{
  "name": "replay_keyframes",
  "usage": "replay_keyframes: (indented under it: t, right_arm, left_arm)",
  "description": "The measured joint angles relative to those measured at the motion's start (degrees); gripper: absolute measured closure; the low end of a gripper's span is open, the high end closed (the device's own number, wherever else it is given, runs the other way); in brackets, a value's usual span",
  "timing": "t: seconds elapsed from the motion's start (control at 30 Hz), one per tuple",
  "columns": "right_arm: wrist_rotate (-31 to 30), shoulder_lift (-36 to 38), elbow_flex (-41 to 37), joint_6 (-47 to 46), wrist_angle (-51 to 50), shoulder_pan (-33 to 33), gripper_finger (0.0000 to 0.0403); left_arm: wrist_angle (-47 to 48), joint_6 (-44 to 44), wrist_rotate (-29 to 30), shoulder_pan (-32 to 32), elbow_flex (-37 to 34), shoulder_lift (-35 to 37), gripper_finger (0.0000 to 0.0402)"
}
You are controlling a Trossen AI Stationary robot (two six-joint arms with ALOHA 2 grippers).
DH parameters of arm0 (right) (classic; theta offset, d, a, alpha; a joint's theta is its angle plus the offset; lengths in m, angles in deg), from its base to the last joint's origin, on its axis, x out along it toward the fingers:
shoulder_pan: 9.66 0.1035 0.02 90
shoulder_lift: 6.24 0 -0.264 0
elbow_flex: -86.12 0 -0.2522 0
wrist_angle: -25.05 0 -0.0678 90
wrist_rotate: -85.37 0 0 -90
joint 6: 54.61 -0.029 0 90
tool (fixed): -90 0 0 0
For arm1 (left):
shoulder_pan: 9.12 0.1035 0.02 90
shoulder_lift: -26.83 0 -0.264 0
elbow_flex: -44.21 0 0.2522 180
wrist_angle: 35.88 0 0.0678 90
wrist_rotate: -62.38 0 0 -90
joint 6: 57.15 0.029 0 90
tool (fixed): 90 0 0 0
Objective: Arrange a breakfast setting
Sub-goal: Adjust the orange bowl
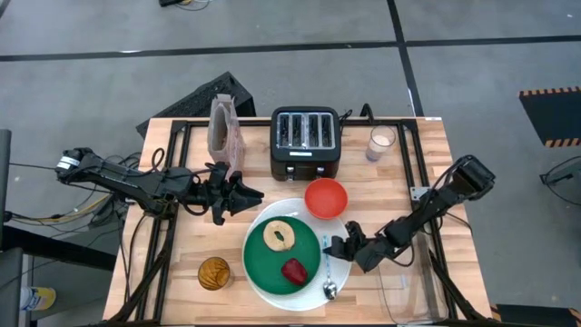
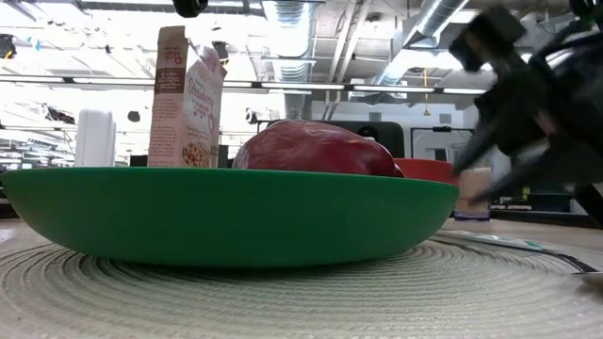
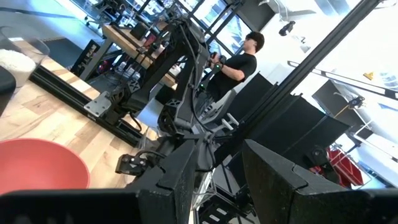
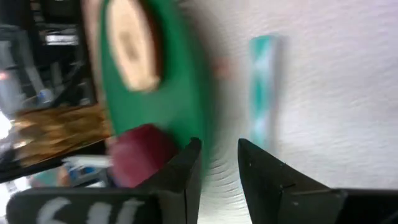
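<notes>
A round green plate (image 1: 272,263) is set on a bigger white plate (image 1: 309,300), with a bagel half (image 1: 279,235) and a shiny red fruit (image 1: 293,271) on it. A metal spoon (image 1: 328,272) is laid along the white rim. The right end effector (image 1: 338,246) is seen just above the spoon, fingers a little apart, holding nothing. The left end effector (image 1: 254,193) is kept over the wooden counter (image 1: 182,263), fingers narrowly apart.

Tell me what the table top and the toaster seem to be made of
The table top looks like pale wood, matte, with visible plank seams and grain. The toaster looks like glossy black plastic with metal slots on top, though the casing could be painted metal.
</notes>
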Motion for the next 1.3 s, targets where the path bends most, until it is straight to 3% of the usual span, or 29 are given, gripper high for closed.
replay_keyframes:
  t: [0.2, 0.5, 0.67, 0.83, 1.07, 1.3]
  right_arm:
    - [-2.7, 4.3, 0.7, 11.7, 8.3, -1.7, 0.0279]
    - [-2.8, 14.1, 2.4, 36.4, -0.1, -9.2, 0.028]
    - [0.9, 19.4, 2.5, 50.7, -9.1, -12.5, 0.028]
    - [5.7, 22.4, 2.4, 58.8, -18.9, -15.5, 0.028]
    - [14.6, 22.7, 2.4, 74.8, -22.7, -17.7, 0.0281]
    - [15.2, 22.7, 2.4, 81.1, -26.1, -18.4, 0.0281]
  left_arm:
    - [0.0, 0.0, 0.0, 0.0, 0.0, 0.0, 0.0281]
    - [0.0, 0.0, 0.0, 0.0, 0.0, 0.0, 0.0281]
    - [0.0, -0.1, 0.0, 0.0, 0.0, 0.0, 0.0281]
    - [0.0, -0.2, 0.0, 0.0, 0.0, 0.0, 0.0281]
    - [0.0, -0.2, 0.5, 0.0, 0.0, 0.0, 0.0281]
    - [0.1, -0.2, 1.9, 0.0, 0.0, 0.0, 0.0281]
